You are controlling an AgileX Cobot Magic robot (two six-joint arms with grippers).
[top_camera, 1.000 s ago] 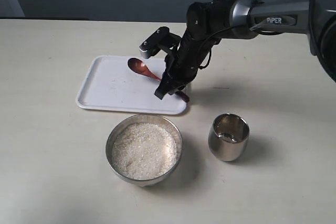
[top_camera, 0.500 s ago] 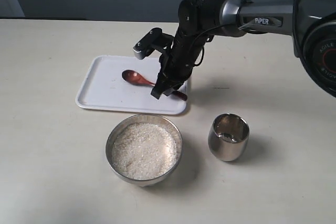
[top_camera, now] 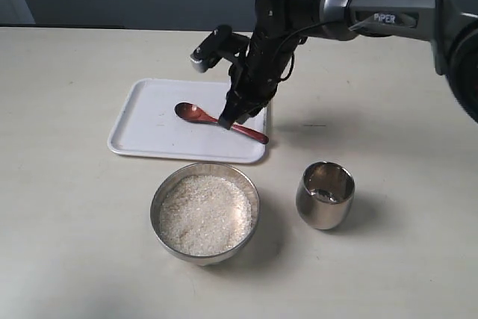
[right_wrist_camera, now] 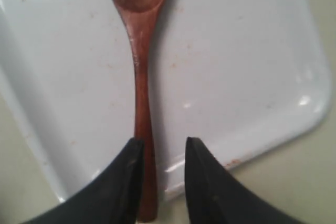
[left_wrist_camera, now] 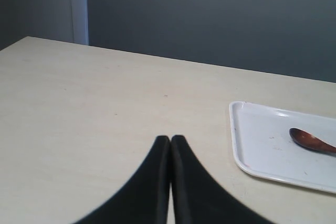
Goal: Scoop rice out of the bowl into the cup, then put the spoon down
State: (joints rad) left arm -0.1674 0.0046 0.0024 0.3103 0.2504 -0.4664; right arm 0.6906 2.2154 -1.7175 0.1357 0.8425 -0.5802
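One spoon (right_wrist_camera: 140, 77) lies on the tray (right_wrist_camera: 236, 77) under the right claw (right_wrist_camera: 163, 145), slightly parted, empty.

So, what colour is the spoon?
Glossy reddish-brown; the spoon shows best in the right wrist view.

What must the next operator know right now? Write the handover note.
Right hand: open over the handle of the spoon, not gripping it.
Left hand: shut, empty, over the bare table, away from the work.
The spoon lies flat on the white tray. The bowl holds rice, and the cup stands upright beside it.
Done: spoon is down.
Left: cup's contents are unclear, so check before closing out.
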